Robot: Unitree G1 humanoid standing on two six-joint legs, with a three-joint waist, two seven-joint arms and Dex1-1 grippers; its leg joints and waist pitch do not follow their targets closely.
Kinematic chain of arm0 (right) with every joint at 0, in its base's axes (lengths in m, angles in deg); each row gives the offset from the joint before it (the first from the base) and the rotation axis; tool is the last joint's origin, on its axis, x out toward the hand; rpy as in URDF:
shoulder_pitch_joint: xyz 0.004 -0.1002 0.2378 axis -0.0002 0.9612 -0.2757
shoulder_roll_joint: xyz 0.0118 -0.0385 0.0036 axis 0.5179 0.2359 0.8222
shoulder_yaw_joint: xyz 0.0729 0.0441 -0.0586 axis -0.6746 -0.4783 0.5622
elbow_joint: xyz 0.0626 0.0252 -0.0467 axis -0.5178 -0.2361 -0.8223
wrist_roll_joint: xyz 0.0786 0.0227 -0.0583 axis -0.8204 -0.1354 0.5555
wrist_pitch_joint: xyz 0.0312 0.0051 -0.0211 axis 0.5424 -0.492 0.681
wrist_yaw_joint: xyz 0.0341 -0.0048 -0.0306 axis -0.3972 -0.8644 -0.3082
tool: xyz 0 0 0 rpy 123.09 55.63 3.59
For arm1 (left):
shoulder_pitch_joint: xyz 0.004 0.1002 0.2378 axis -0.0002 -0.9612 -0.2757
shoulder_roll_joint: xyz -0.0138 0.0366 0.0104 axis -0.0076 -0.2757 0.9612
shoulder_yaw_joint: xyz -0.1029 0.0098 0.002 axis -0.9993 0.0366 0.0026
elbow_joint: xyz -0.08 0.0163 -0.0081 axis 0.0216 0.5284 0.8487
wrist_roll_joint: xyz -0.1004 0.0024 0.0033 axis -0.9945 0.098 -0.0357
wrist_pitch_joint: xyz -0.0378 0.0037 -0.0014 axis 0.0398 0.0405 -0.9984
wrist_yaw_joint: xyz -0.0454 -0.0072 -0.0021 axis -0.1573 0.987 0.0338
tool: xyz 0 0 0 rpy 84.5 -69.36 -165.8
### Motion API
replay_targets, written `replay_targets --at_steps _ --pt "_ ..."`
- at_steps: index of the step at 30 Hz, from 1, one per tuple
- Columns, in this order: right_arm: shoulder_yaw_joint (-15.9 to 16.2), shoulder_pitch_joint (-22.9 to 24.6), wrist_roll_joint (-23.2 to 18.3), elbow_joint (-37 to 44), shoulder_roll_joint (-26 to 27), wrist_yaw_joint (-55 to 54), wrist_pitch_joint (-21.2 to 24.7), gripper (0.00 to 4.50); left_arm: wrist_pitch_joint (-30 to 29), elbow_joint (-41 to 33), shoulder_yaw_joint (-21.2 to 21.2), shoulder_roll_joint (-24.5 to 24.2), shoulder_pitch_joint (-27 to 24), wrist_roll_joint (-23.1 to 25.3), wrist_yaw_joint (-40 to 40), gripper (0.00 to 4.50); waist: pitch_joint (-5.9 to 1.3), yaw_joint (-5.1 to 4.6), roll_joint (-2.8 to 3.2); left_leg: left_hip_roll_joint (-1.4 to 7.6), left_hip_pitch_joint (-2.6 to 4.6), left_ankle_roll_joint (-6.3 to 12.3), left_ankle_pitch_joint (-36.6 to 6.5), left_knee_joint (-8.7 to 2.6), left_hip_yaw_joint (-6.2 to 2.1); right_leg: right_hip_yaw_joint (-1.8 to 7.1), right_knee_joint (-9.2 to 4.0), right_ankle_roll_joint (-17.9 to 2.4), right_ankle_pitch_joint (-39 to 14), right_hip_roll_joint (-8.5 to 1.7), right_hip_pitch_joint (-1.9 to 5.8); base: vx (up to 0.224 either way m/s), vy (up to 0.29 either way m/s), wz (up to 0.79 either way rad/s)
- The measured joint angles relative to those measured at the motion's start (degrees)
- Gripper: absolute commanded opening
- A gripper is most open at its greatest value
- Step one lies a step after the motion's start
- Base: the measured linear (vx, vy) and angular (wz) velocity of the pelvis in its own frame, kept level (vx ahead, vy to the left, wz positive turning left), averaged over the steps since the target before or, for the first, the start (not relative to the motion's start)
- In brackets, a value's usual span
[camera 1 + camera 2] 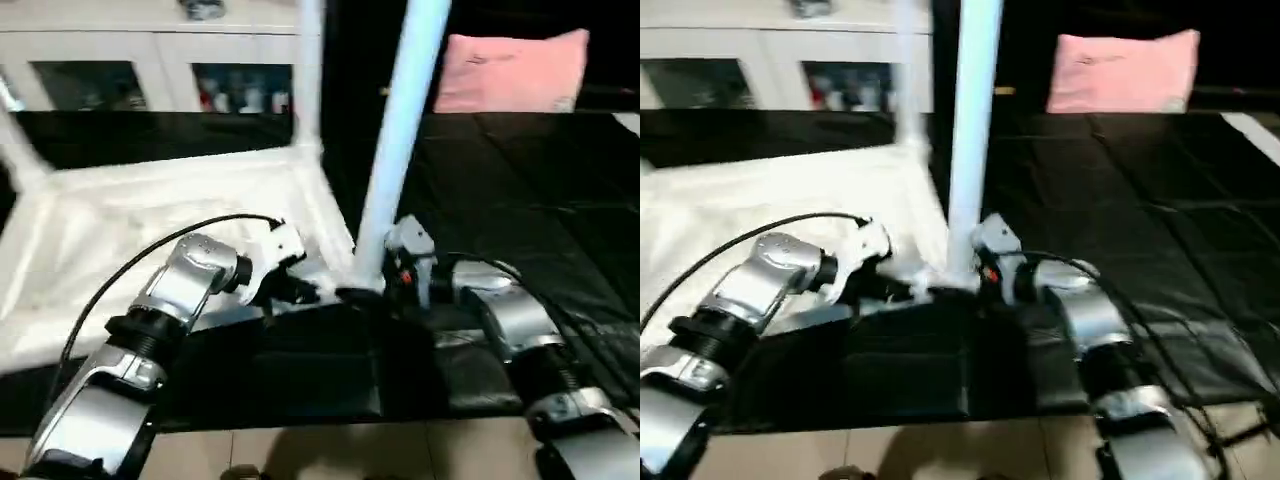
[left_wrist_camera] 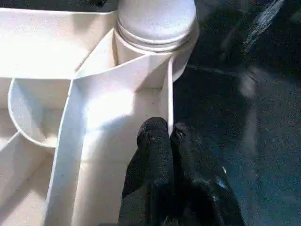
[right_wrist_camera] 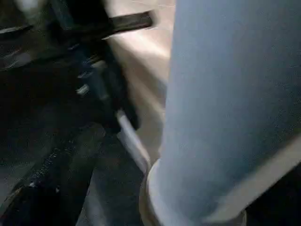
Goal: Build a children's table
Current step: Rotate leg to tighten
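Observation:
The white tabletop (image 1: 150,215) lies upside down on a black sheet, ribs facing up. A white leg (image 1: 400,140) stands upright in its near right corner socket (image 2: 157,28). A second leg (image 1: 310,70) rises at the far right corner and a third (image 1: 15,145) at the far left. My left gripper (image 2: 167,134) is shut on the thin edge wall of the tabletop, just beside the socket. At the foot of the near leg is my right gripper (image 1: 385,285). It is open, and one finger (image 3: 33,197) stands apart from the leg.
A white glass-doored cabinet (image 1: 150,60) runs along the back. A pink cushion (image 1: 510,70) lies at the back right on the black sheet (image 1: 540,190). A black cable (image 1: 130,260) loops over my left forearm. Tan floor (image 1: 330,450) shows at the near edge.

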Motion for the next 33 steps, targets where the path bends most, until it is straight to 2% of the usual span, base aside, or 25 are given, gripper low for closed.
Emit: replay_targets --at_steps 5,11,12,15,19,27,29,33 --pt "1.70 0.02 -0.26 0.43 -3.81 7.30 -0.20 4.46 1.91 -0.89 1.73 -2.31 -0.30 -0.49 -5.88 0.00 0.01 0.53 -0.01 0.02 -0.02 0.02 -0.01 0.02 0.00 -0.03 0.01 0.02 -0.01 0.00 -0.01 0.000 0.000 0.00" --pt "2.92 0.24 -1.33 0.87 -4.30 12.25 0.67 4.46 2.89 -2.19 3.51 -2.84 -0.36 -0.52 -9.22 0.00 0.01 1.51 -0.02 0.02 -0.04 0.02 -0.02 0.11 -0.01 -0.03 0.03 0.04 -0.02 0.00 -0.01 0.000 0.000 0.00" --pt "3.13 0.27 -1.89 1.23 -4.31 12.90 1.21 4.19 3.05 -2.32 3.69 -2.87 -0.41 -0.54 -9.78 0.00 0.01 1.70 -0.02 0.02 -0.04 0.02 -0.01 0.11 -0.01 -0.03 0.03 0.04 -0.02 0.00 -0.01 0.000 0.000 0.00" --pt "3.46 0.25 -2.68 2.08 -4.31 13.90 2.17 4.07 3.50 -2.34 4.16 -2.97 -0.48 -0.68 -10.67 0.00 0.01 2.12 -0.04 0.02 -0.05 0.02 -0.01 0.14 -0.03 -0.03 0.04 0.05 -0.03 0.00 0.00 0.000 0.000 0.00" --pt "3.59 0.25 -2.80 2.06 -4.32 15.92 3.20 3.59 3.81 -2.40 4.43 -3.16 -0.48 -0.73 -11.09 0.00 0.02 2.05 -0.04 0.02 -0.10 0.03 -0.02 0.24 -0.04 -0.02 0.06 0.25 -0.15 0.00 0.00 0.000 0.000 0.00" --pt "3.60 0.25 -3.78 2.07 -4.71 16.28 3.67 3.12 3.93 -2.78 4.56 -3.37 -0.54 -0.74 -11.13 0.00 0.02 2.02 -0.04 0.03 -0.11 0.03 -0.02 0.23 -0.06 -0.03 0.08 0.25 -0.15 0.00 0.00 0.000 0.000 0.00" --pt "3.61 0.25 -3.87 2.07 -4.70 16.30 3.71 2.78 3.93 -2.78 4.57 -3.37 -0.57 -0.75 -11.14 0.00 0.02 2.02 -0.04 0.03 -0.11 0.03 -0.02 0.24 -0.06 -0.03 0.08 0.25 -0.15 0.00 0.00 0.000 0.000 0.00" --pt "3.61 0.26 -3.88 2.08 -4.53 16.39 3.80 2.52 3.93 -2.78 4.65 -3.44 -0.65 -0.78 -11.68 0.00 0.02 2.03 -0.04 0.03 -0.11 0.03 -0.02 0.25 -0.06 -0.03 0.09 0.25 -0.15 0.00 0.00 0.000 0.000 0.00"
